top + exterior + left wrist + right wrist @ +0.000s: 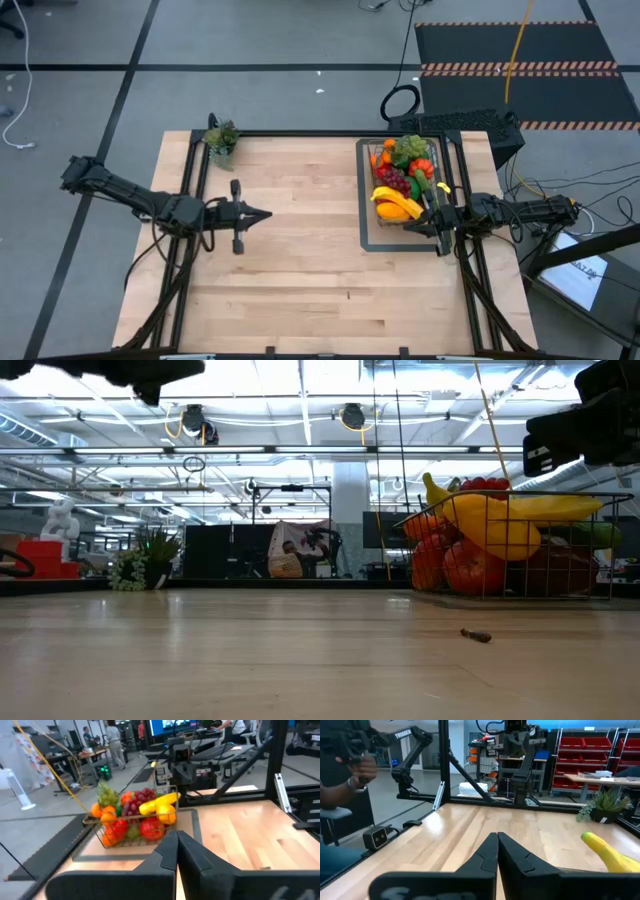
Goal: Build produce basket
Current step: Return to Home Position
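Basket [610, 560] heaped with produce [399, 182]

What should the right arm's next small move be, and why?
Probably draw the right gripper back from the basket toward its side of the table: it is shut on nothing, the produce is heaped in the basket, and no loose fruit shows on the table. The left gripper is moving, shut, over the left part of the table.

Left claw [262, 214] closed, arm reaching inward; right claw [415, 227] closed, arm reaching inward
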